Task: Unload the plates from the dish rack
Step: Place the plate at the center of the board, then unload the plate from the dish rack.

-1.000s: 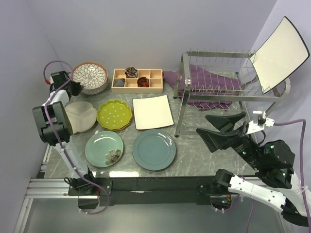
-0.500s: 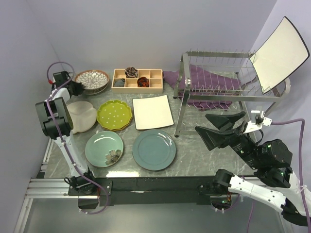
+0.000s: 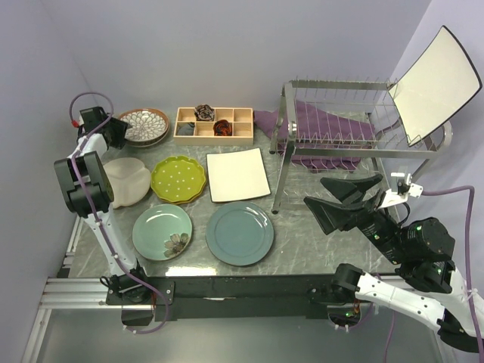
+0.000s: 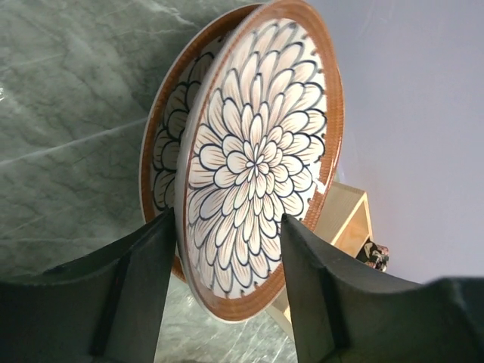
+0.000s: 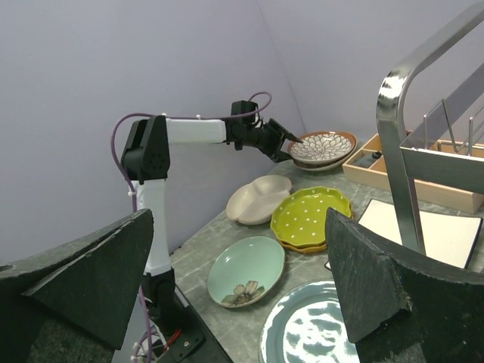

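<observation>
Two arms: the left stretches far forward, left gripper [image 4: 227, 223] parted, a finger either side of the petal plate [image 4: 261, 151], which lies on its twin [image 4: 161, 155]. Right gripper [image 3: 334, 195] hangs wide apart; ahead of it the dish rack [image 3: 340, 84] holds one white square plate [image 3: 437, 82]. Beside the left gripper, a wooden tray [image 3: 240, 115] holds three dark trinkets [image 3: 221, 127].

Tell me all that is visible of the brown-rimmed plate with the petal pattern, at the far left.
The petal plate is round and glossy, ceramic by its look: white, dark-outlined petals, brown rim. It rests on a lower plate of the same pattern, beside the wooden tray. The left end effector, open, straddles its near rim.
</observation>
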Robot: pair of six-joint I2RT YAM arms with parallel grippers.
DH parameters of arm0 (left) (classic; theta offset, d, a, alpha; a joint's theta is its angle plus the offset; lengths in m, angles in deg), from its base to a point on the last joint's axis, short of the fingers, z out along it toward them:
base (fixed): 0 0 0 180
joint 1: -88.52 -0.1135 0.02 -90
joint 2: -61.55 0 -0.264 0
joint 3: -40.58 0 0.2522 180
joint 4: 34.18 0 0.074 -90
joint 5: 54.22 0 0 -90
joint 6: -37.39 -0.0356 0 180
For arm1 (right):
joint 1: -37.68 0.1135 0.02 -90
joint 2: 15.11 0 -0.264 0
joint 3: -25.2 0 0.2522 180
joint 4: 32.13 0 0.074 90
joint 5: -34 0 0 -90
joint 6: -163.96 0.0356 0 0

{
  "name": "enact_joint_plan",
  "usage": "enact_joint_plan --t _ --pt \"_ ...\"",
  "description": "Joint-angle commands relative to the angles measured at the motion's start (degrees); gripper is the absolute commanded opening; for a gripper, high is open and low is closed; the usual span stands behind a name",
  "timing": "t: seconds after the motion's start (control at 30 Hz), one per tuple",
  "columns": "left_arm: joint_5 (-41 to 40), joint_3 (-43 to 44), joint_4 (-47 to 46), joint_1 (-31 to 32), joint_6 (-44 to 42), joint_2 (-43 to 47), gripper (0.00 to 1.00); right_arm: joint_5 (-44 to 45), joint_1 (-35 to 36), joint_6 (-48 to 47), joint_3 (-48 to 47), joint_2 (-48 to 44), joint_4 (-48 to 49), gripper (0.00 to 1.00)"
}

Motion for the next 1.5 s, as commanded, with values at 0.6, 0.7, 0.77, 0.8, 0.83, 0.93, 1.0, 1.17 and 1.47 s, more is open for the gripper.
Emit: enact_joint_plan --t 0.6,0.7,0.77,0.8,0.83,0.93,1.0,1.17,1.47 --pt "-8.96 2.46 3.70 2.11 -3.42 3.74 0.67 1.68 0.37 -0.76 0.19 0.36 0.73 1.00" --pt "-9.31 2.99 3.88 2.81 -3.42 3.38 0.67 1.86 0.28 -1.03 0.02 0.72 0.56 1.00" --pt "-10.54 3.07 4.14 3.69 -3.68 3.91 0.68 2.47 0.37 -1.03 0.02 1.07 0.38 1.00" --pt "-10.89 2.81 4.14 3.95 -4.03 5.21 0.68 3.43 0.37 -1.03 0.02 1.33 0.29 1.00" --pt "-10.98 2.46 3.71 4.22 -4.21 6.10 0.69 4.14 0.37 -0.94 -0.25 1.42 0.03 1.00" --pt "-10.89 0.62 2.91 5.10 -4.74 10.58 0.70 6.86 0.28 -0.59 -0.42 1.77 -0.32 1.00" --pt "-11.78 -2.71 3.35 6.41 -4.48 15.58 0.70 7.74 0.37 -0.85 -0.16 1.51 -0.06 1.00" --pt "-12.12 -22.46 -9.45 14.56 -5.26 34.10 0.74 10.38 0.37 -1.99 0.54 0.63 0.82 1.00" --pt "-6.59 -35.48 -9.38 31.26 -13.17 53.71 0.78 10.39 0.37 -2.87 1.95 1.33 2.93 1.00"
